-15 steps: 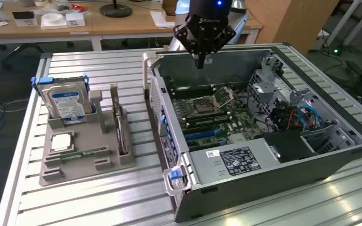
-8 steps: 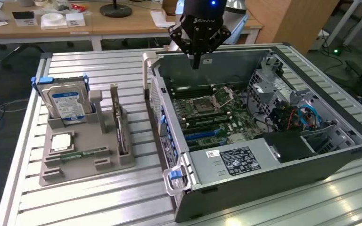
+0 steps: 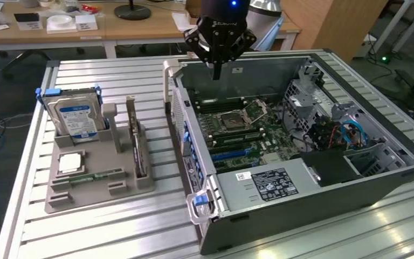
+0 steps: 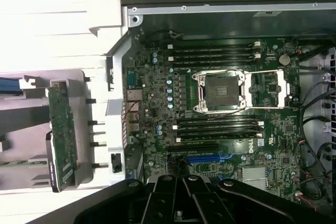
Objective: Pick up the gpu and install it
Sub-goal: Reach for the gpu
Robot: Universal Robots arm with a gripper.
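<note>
Silvery slatted table [image 3: 106, 75], wooden desk [image 3: 121, 28] behind; hand [image 3: 216, 74] closed and empty above open computer case [image 3: 322, 200].

Dark green gpu [image 4: 63, 129], grey holder [image 3: 95, 189], ribbed silver tabletop [image 3: 106, 232]; the silver hard drive [image 3: 76, 120] wears a blue-and-white label, the green motherboard [image 3: 268, 132] one bright blue slot [image 4: 210, 158].
</note>
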